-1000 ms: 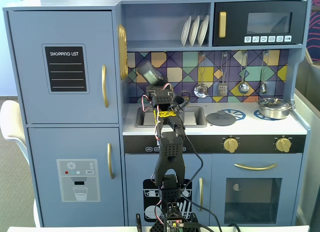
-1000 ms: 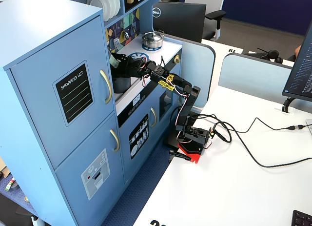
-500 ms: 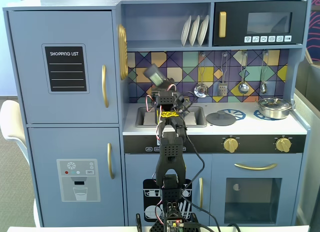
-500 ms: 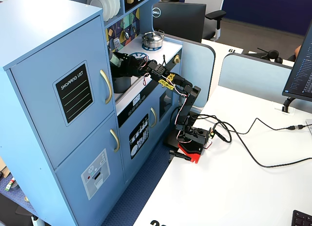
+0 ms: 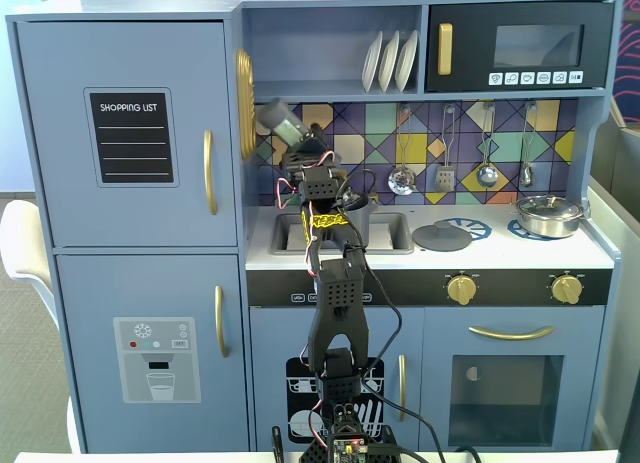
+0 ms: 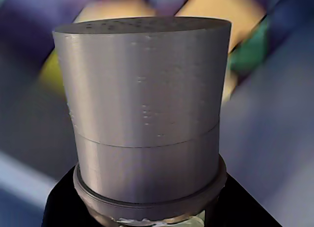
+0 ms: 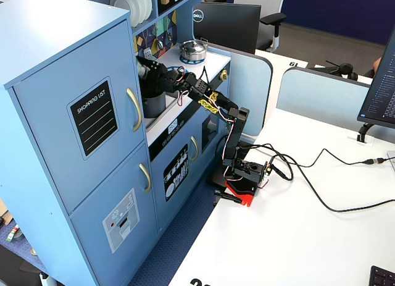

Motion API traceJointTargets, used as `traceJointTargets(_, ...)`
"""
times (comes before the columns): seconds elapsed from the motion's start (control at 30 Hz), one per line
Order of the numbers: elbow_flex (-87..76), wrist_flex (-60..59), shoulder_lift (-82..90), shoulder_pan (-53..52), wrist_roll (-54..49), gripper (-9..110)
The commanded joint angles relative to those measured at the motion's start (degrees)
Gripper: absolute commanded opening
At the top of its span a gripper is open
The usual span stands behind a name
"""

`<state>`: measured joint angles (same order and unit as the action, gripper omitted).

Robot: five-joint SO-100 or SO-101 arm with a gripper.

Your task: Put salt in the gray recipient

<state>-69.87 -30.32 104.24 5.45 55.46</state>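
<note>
Nearest the camera, the arm's base (image 5: 345,445) sits on the white table (image 7: 290,236) with cables trailing off it, and the arm rises in front of the blue toy kitchen (image 5: 140,273). Above the sink (image 5: 390,233) the jaws (image 5: 298,151) are pinching the salt (image 5: 280,121), which is lifted clear of the counter and tilted, its cap end pointing up and to the left in the front fixed view, against the coloured tile backsplash (image 5: 500,123). The wrist view is filled by the salt's gray cap (image 6: 142,119), seen close and sharp against a blurred background; the black holder below it hides the fingers. In the side fixed view the gray recipient (image 7: 153,104) stands in the sink just below the jaws (image 7: 148,73), its opening facing up; whether the salt is directly over it cannot be told. Further right on the counter lie a flat gray lid (image 5: 441,236) and a shiny steel pan (image 5: 548,215). Behind, white plates (image 5: 390,61) stand on the shelf beside the microwave (image 5: 520,45).
</note>
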Motion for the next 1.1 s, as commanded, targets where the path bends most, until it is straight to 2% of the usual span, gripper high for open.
traceJointTargets(0.0, 1.23, 0.26, 2.64, -1.32, -0.09, 0)
traceJointTargets(0.27, -15.73, 2.29, 10.2, -5.62, 0.26, 0)
traceJointTargets(0.4, -12.39, 2.81, 8.96, -3.96, -1.85, 0)
traceJointTargets(0.53, -2.11, 2.72, 5.8, -2.2, -10.37, 0)
traceJointTargets(0.63, 3.78, 2.2, 4.39, -3.69, -22.32, 0)
traceJointTargets(0.73, 4.48, 0.18, 5.45, -7.73, -38.85, 0)
traceJointTargets(0.93, -4.04, 1.05, 10.63, -26.02, -73.65, 0)
traceJointTargets(1.07, -10.2, 11.87, 12.48, -39.29, -99.14, 0)
